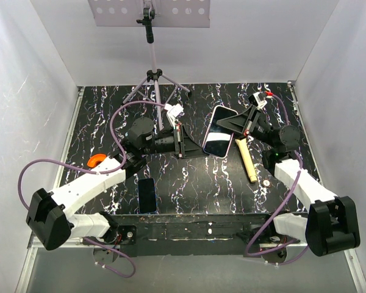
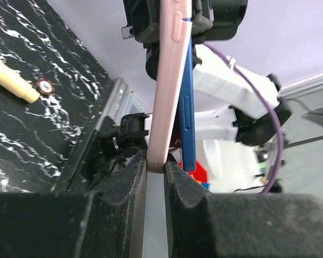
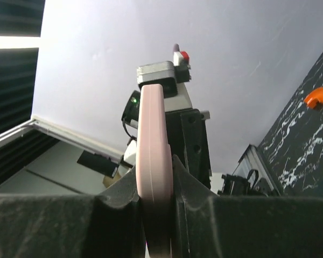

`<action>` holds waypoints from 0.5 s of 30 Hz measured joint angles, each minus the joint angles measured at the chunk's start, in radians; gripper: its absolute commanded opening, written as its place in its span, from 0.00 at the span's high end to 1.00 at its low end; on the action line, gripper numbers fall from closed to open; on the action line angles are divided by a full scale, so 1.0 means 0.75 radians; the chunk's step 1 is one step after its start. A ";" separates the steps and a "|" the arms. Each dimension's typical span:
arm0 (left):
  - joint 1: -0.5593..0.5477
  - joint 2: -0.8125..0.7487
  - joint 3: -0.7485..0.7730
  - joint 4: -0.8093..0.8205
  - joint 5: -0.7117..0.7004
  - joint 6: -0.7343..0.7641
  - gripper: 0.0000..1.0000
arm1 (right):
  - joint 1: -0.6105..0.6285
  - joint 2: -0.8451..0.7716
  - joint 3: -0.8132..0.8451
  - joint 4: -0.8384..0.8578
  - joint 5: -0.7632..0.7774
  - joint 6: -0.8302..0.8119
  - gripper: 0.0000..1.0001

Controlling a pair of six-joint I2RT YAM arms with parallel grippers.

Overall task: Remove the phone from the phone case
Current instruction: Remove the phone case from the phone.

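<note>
**Phone case pinched at one end and one side, phone edge showing**

Both my claws grip the phone case (image 1: 219, 131), held off the table toward the far edge, right of centre. My left gripper (image 2: 155, 164) pinches the near end of the pink rim and my right gripper (image 3: 156, 174) pinches the right long side. The long axis runs from near to far. The blue phone (image 2: 187, 107) lies along the case's face. Its near end seems clear of the lip, though the angle is poor.
</note>
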 measured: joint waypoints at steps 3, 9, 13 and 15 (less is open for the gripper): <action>0.006 0.016 -0.023 0.098 0.007 -0.133 0.89 | 0.019 -0.071 0.000 -0.113 0.100 -0.076 0.99; 0.008 0.042 -0.189 0.439 -0.038 -0.433 0.75 | 0.124 -0.114 -0.006 -0.284 0.289 -0.217 0.99; 0.006 0.099 -0.230 0.604 -0.042 -0.553 0.87 | 0.221 -0.111 -0.033 -0.323 0.464 -0.235 0.99; 0.000 0.125 -0.230 0.654 -0.043 -0.578 0.94 | 0.253 -0.111 -0.049 -0.334 0.549 -0.250 0.99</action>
